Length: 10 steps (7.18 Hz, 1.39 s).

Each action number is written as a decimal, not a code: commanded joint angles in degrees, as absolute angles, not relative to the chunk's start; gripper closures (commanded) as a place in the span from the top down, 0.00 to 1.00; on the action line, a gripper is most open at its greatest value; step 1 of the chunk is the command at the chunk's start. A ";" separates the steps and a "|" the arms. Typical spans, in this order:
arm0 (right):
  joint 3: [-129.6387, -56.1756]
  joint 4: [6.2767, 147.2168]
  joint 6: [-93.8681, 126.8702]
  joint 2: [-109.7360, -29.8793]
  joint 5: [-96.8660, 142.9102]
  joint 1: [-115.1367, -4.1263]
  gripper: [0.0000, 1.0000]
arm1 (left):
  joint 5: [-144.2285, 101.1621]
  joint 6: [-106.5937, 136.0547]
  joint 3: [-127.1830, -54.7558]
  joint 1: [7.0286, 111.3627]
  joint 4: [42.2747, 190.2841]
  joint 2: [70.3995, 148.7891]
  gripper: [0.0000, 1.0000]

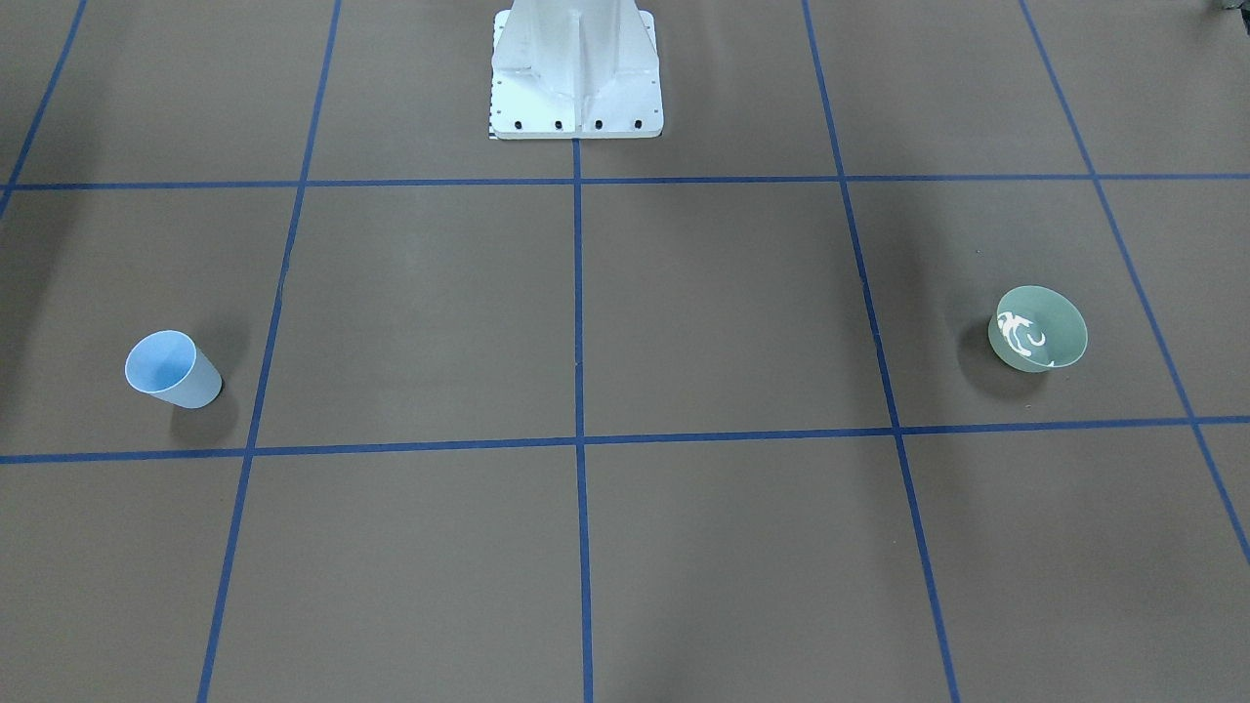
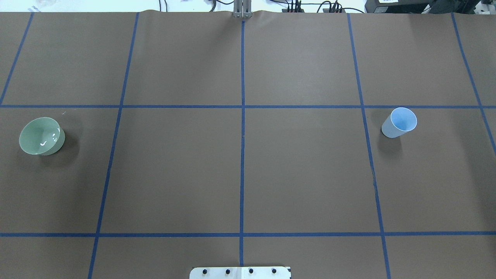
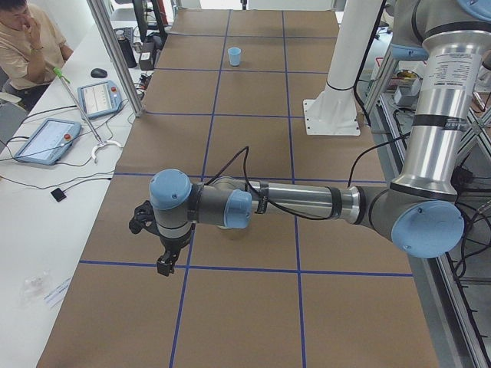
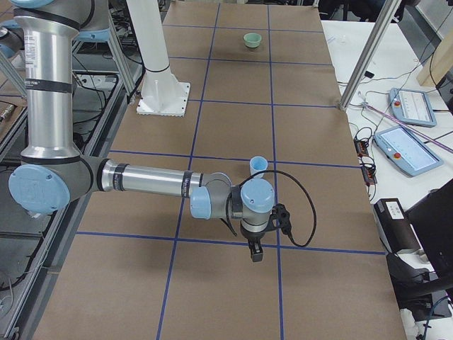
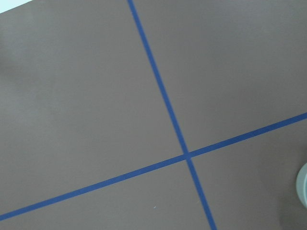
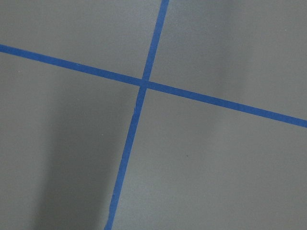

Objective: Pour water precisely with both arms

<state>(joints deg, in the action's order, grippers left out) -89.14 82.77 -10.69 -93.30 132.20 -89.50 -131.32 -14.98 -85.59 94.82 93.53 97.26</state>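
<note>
A pale green bowl stands upright on the brown table, with white glints of water inside. Across the table stands a light blue cup, upright and looking empty. My left arm reaches low over the table, its gripper pointing down beyond the bowl, which it hides there. My right arm stretches out likewise, its gripper hanging well to the outer side of the cup. Whether either gripper is open, I cannot tell. The bowl's rim peeks in at the left wrist view's edge.
A white pedestal is bolted at the table's robot side. Blue tape lines divide the brown surface into squares. A person sits at a side table with teach pendants and cables.
</note>
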 commanded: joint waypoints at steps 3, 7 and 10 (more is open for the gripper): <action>-89.12 82.79 -10.72 -93.34 132.19 -89.47 1.00 | -131.04 3.34 -83.41 95.01 95.19 95.98 1.00; -89.03 82.79 -10.63 -93.16 132.19 -89.47 1.00 | -130.87 3.61 -80.59 93.79 95.89 96.06 1.00; -88.95 82.79 -10.63 -93.16 132.19 -89.47 1.00 | -130.61 3.69 -80.86 89.74 99.40 96.06 1.00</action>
